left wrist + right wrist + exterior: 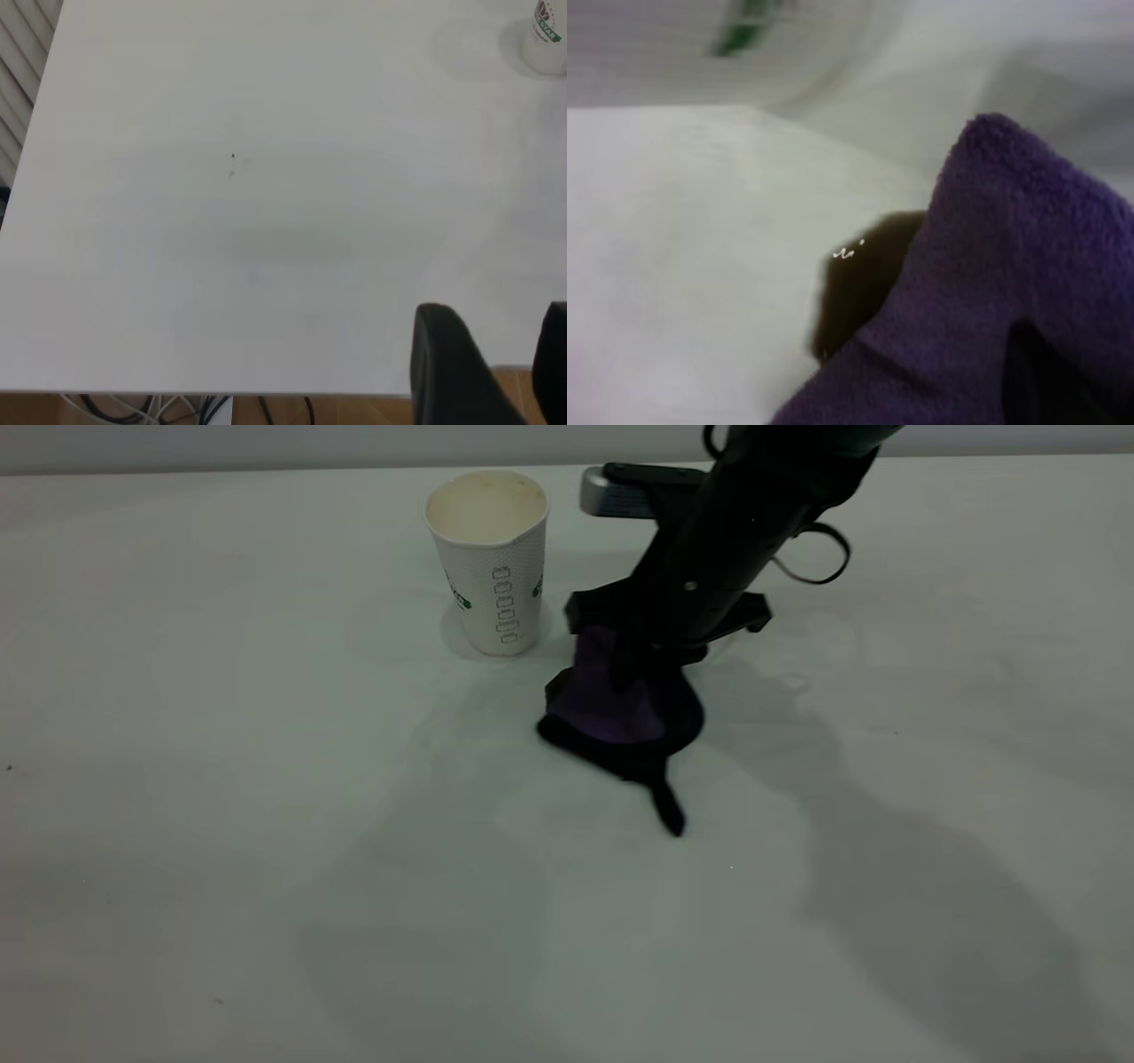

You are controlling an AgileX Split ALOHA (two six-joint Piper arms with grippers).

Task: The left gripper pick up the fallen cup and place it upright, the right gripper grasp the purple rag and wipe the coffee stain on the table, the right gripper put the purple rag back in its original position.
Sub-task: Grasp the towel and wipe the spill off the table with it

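No word or number reads clearly. The upright paper cup (490,558) on the table carries a vertical column of small outlined ovals and bits of green band at both edges, the lettering turned away. In the left wrist view its green printing is too small to read.
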